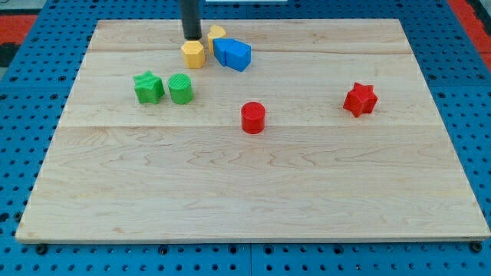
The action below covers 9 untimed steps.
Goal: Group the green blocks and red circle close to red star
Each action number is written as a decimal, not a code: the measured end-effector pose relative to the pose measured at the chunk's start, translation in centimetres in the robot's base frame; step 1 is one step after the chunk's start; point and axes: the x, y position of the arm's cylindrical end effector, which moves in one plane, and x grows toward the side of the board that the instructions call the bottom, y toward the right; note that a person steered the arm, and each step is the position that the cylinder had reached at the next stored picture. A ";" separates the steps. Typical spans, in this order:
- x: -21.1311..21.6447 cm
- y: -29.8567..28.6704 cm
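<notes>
Room for sliding is widest across the lower half of the wooden board (pixel 253 192), where bare planks run from the view's left edge to its right. The blocks sit in the upper half, none touching an edge; the red star (pixel 360 100) is nearest the view's right edge, with open wood all round it.

The board is pale wood in horizontal planks, lying on a blue pegboard (pixel 23 92) that shows on every side.

My tip (pixel 192 37) stands near the view's top edge, left of centre, just above the yellow hexagon (pixel 193 54) and beside a second yellow block (pixel 216 33) whose shape I cannot make out. Two blue blocks (pixel 232 54) lie pressed together just right of the hexagon. There is no gripper on the rod, so nothing is spread or pinched.

The green star (pixel 149 87) and the green cylinder (pixel 181 89) sit side by side, almost touching, below and left of my tip. The red circle (pixel 253 117) lies below and right of it, between the greens and the red star, well apart from both
</notes>
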 end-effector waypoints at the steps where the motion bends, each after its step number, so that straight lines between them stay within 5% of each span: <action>1: 2.8 -1.9; 3: 3.8 0.7; 4: 5.1 -9.3; 6: 13.3 -4.6; 7: 13.3 0.5; 8: 10.9 -4.1; 9: 10.2 -0.9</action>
